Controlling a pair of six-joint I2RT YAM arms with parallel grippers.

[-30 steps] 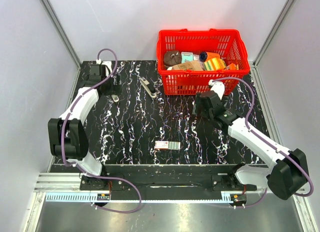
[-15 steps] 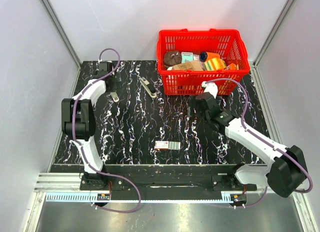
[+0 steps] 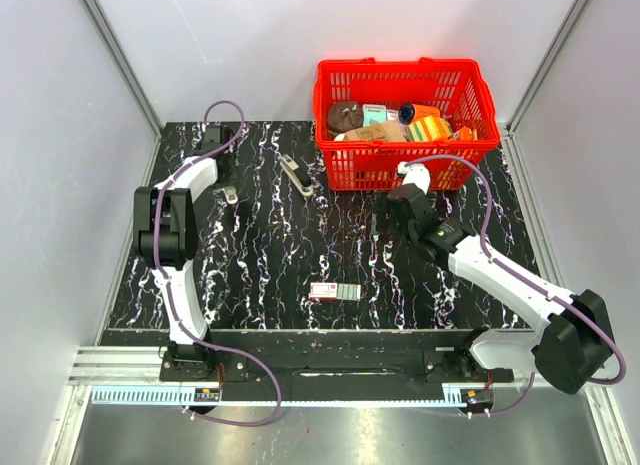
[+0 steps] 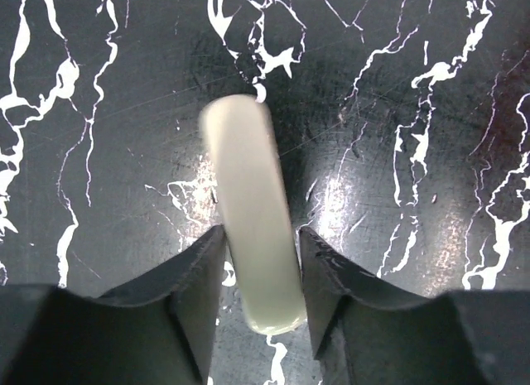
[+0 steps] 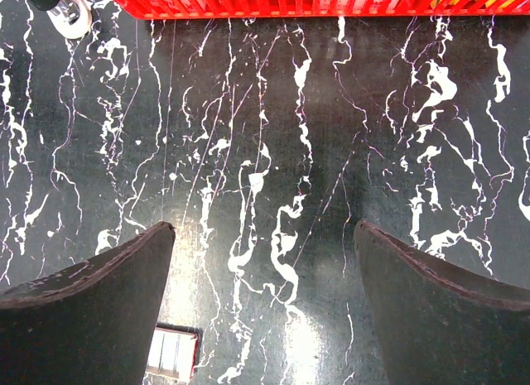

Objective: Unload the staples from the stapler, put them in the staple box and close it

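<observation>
Cream-topped stapler (image 4: 252, 194) on black marbled bench (image 4: 431, 112), long axis pointing straight out between the fingers of left pincer (image 4: 261, 229).
Left grip uncertain; right pincer (image 5: 265, 228) spread wide.

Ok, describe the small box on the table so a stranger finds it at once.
Start from the black, white-veined table and look towards its near edge, midway across. The small flat box lies there alone, far from the red basket at the back. Unlike the slim pale piece beside that basket, it is a rectangle, red with white panels.

Lab cell: bare panel walls (image 3: 300, 35), aluminium rail (image 3: 110, 365).
</observation>
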